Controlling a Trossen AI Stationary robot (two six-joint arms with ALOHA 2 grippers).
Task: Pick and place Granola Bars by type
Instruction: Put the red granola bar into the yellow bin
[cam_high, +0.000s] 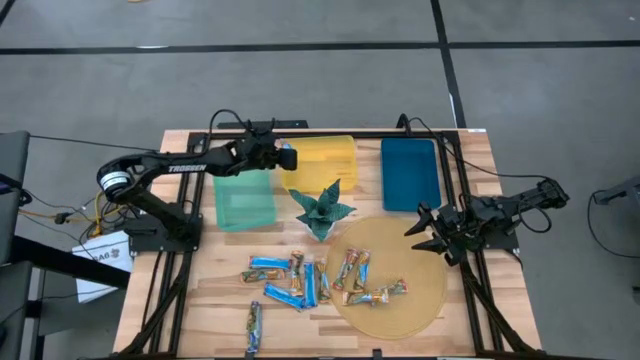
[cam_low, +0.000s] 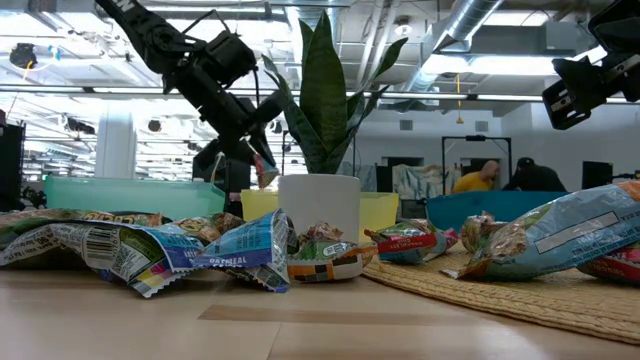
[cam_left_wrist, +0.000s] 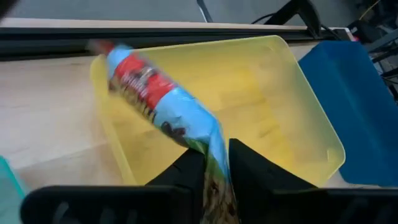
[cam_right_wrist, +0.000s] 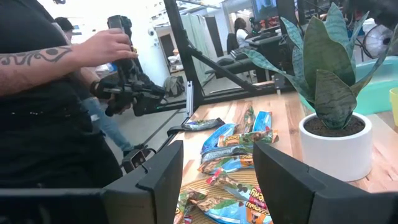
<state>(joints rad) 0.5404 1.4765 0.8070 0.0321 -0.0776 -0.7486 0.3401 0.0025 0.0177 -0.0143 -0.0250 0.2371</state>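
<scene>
Granola bar (cam_left_wrist: 163, 102) sticks out from left gripper (cam_left_wrist: 214, 171), over yellow bin (cam_left_wrist: 292, 106)

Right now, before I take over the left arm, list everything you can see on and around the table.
granola bar: one, red and light blue wrapper, pinched in the left gripper above the yellow bin
loose granola bars: about a dozen, blue or orange-brown wrappers, front of the table, some on the mat
yellow bin: one, rear centre
green bin: one, pale green, rear left
blue bin: one, dark blue, rear right
plant: one, green leaves, white pot, table centre
woven mat: one, round, tan, front right
person's hand: one, on gear beyond the table
left gripper: over the yellow bin, holding the bar
right gripper: open, waiting at the mat's right edge
</scene>
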